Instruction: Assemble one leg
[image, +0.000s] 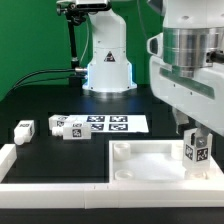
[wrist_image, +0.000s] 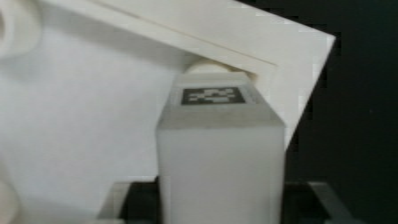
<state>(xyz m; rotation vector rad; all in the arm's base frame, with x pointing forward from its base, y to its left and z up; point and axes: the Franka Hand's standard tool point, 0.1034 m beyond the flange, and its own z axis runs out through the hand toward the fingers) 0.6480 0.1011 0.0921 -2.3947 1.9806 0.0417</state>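
One leg (image: 197, 150) is being pinched by the claw (image: 196, 138), which is closing on its opposite side faces. No gap is showing between the dark fingers (wrist_image: 128, 200) and the block in the wrist view.

**Position.** The leg is hanging over the large white panel (image: 140, 165). The panel is lying by the desk's (image: 150, 105) front edge, toward the corner on the exterior view's right.

**Governing relation.**
1. The leg is sitting directly below the claw, with its long axis upright and in line with the fingers.
2. Its tagged face is turning toward the exterior camera.
3. In the wrist view, its free end is pointing into an inner corner of the panel, where two raised rims are meeting.
4. Judging from this, the coming move is depending on how squarely that end is lining up with the corner.

**Other items.** Several small white blocks (image: 25, 130) are lying well apart from the claw, toward the desk edge on the exterior view's left. They are next to the marker board (image: 110, 124).

**Obscured or unclear.**
- The leg is covering part of the claw in the exterior view.
- The frame is cutting off the panel's right side.
- The wrist view is blurring, so no hole or thread is showing at the corner.
- Whether the leg's end is touching the panel or hovering just above it cannot be determined.
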